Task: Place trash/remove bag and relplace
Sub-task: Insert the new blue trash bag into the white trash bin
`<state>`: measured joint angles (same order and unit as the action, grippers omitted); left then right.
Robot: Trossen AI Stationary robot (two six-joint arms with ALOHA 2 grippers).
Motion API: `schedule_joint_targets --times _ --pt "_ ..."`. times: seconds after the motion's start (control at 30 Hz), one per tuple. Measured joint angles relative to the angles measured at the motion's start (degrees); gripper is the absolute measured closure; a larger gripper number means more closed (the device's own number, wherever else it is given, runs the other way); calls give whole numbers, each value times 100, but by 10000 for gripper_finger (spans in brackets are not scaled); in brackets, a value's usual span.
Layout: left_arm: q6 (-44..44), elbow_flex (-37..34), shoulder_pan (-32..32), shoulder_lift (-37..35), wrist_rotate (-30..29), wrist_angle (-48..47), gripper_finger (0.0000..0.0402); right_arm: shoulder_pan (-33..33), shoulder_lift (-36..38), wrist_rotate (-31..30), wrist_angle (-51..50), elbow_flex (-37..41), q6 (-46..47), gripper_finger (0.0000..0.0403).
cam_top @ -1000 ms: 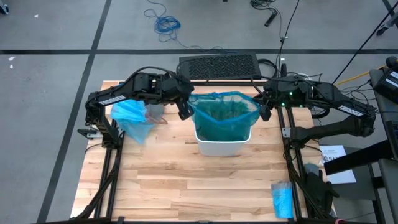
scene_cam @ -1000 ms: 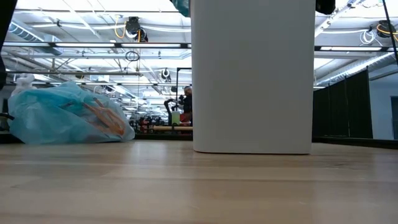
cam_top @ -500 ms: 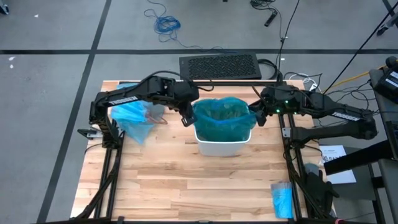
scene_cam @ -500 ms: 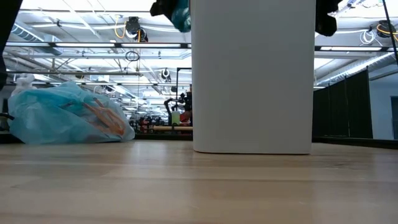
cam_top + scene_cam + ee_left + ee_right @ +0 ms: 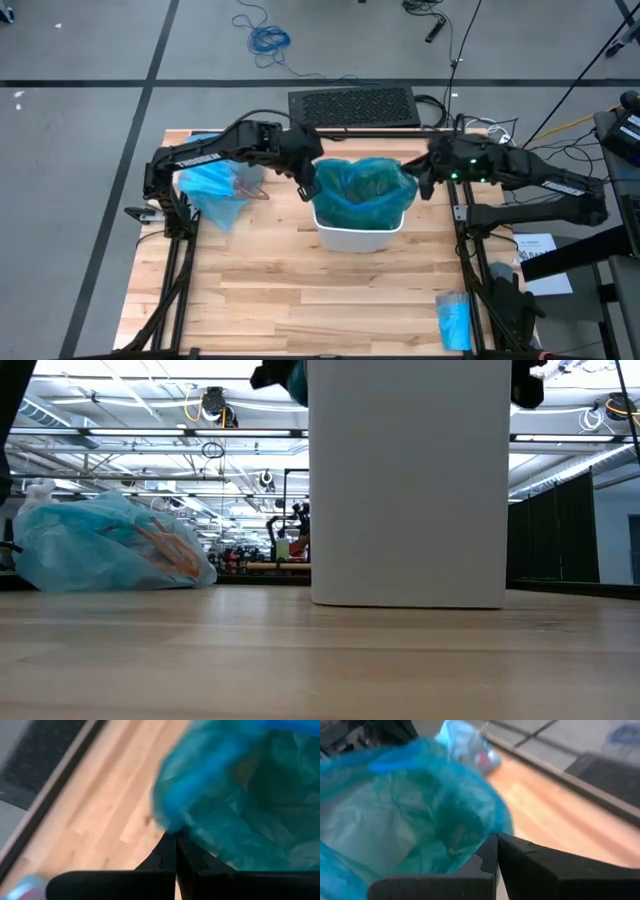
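Wooden table (image 5: 300,290) on grey floor (image 5: 80,120), ceiling lights (image 5: 120,400) beyond.

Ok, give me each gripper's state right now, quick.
Left gripper: shut on the teal bag, at the white bin's left rim.
Right gripper: shut on the teal bag, at the bin's right rim.

grey floor (image 5: 90,60), wooden table (image 5: 300,290), ceiling lights (image 5: 120,395)

Left gripper (image 5: 308,188) and right gripper (image 5: 424,183), both seemingly pinched closed, face each other, arms extended inward.
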<state>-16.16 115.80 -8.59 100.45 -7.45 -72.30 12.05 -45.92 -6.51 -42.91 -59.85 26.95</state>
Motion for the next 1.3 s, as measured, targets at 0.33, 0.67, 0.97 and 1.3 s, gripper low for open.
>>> schedule_joint_targets --times 0.33,0.67,0.97,1.3 --pt "69 58 3 -235 -507 -33 401 -2 126 -381 -12 -335 -529 403" --pt "252 58 8 -299 -504 -69 401 -4 128 240 -137 -333 -557 346" --pt "363 60 11 -810 -812 203 401 -2 460 -233 738 -333 -823 288" --pt "781 67 35 -896 -693 753 401 -4 -489 954 881 -331 -896 346"
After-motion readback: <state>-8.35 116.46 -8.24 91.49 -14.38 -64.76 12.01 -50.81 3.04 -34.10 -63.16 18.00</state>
